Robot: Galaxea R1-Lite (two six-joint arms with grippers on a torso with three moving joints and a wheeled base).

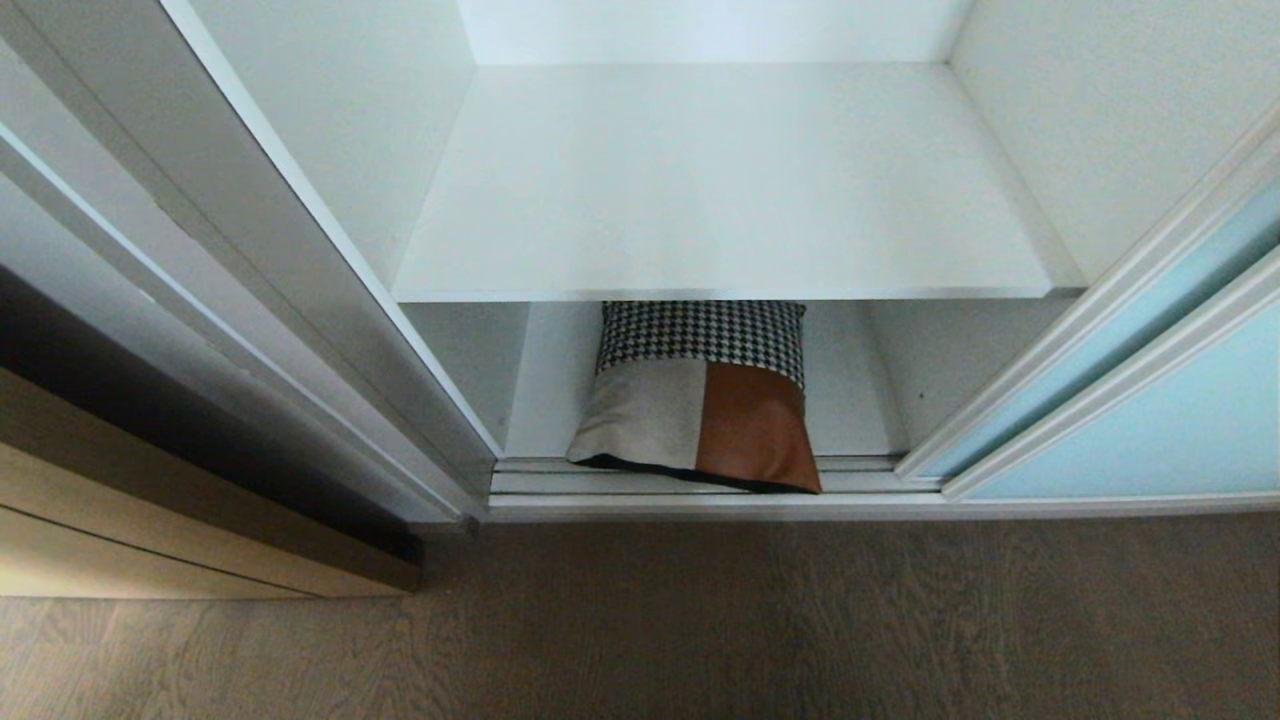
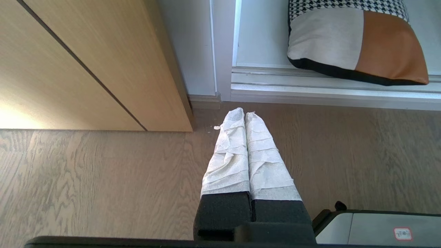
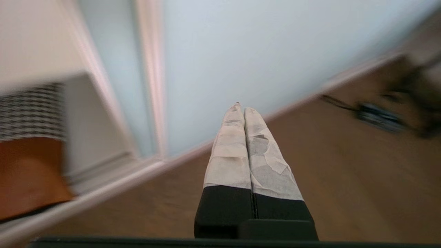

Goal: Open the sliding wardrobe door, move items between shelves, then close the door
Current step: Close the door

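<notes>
Here, both grippers are pressed shut and empty over the wood floor (image 1: 700,620): the left gripper (image 2: 244,113) low at frame centre, the right gripper (image 3: 240,109) before the aqua door (image 1: 1150,420). The door sits slid to the right edge. A cushion (image 1: 700,400) lies at centre on the wardrobe bottom, under a bare white shelf (image 1: 720,180).

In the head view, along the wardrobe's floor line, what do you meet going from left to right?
Light wooden panel → grey-white wardrobe frame post → patchwork cushion on the bottom of the open compartment, under the white shelf → pale aqua sliding wardrobe door, slid aside to the right.
</notes>
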